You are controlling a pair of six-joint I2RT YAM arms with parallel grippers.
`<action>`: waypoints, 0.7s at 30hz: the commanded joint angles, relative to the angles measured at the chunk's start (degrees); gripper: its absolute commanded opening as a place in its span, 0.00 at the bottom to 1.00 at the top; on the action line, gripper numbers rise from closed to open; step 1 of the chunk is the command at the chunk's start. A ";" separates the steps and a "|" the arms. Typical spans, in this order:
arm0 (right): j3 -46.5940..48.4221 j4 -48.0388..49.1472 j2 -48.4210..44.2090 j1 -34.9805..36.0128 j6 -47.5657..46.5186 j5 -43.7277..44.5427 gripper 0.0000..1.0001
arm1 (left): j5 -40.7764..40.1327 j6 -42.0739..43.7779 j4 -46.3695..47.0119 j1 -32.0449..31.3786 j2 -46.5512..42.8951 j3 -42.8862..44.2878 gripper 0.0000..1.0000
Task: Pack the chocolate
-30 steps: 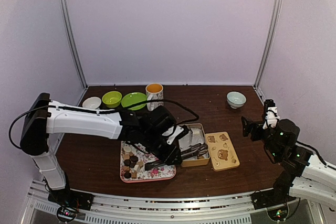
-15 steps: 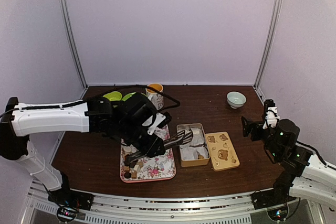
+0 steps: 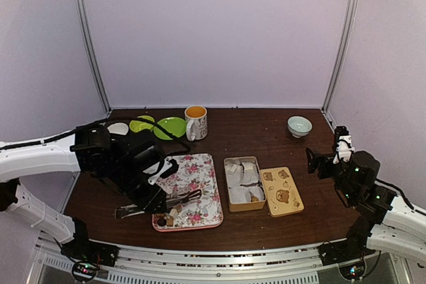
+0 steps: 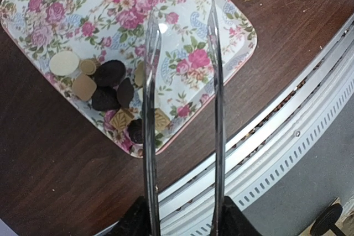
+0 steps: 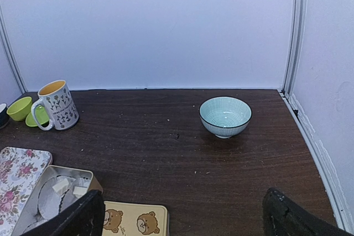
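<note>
At the floral tray's (image 4: pixel 182 31) edge, my left gripper (image 4: pixel 185 222) clamps the tongs (image 4: pixel 215 81).
Tips seem empty, chocolate (image 4: pixel 108 84) beside them; right gripper (image 5: pixel 185 222) spread wide, holding nothing.

The left arm (image 3: pixel 36 159) has white shells, black joints and a thin black cable (image 3: pixel 50 139) looping along it; the right arm (image 3: pixel 399 214) has a white lower shell, black upper joints with tiny green lights (image 3: pixel 355 169), and a mostly black right gripper (image 3: pixel 313 161)

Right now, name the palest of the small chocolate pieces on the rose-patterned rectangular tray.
The round cream-white chocolate disc; most other pieces are tan or dark brown.
</note>
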 commanded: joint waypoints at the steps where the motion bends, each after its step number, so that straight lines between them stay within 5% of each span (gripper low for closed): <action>1: -0.25 0.35 0.28 -0.17 -0.43 -0.43 1.00 | -0.48 -4.36 -8.00 -0.29 -2.18 0.05 0.43; 21: -0.33 0.29 0.18 -0.17 -0.40 -0.53 1.00 | -1.20 -6.02 -13.53 -0.50 -0.34 0.19 0.41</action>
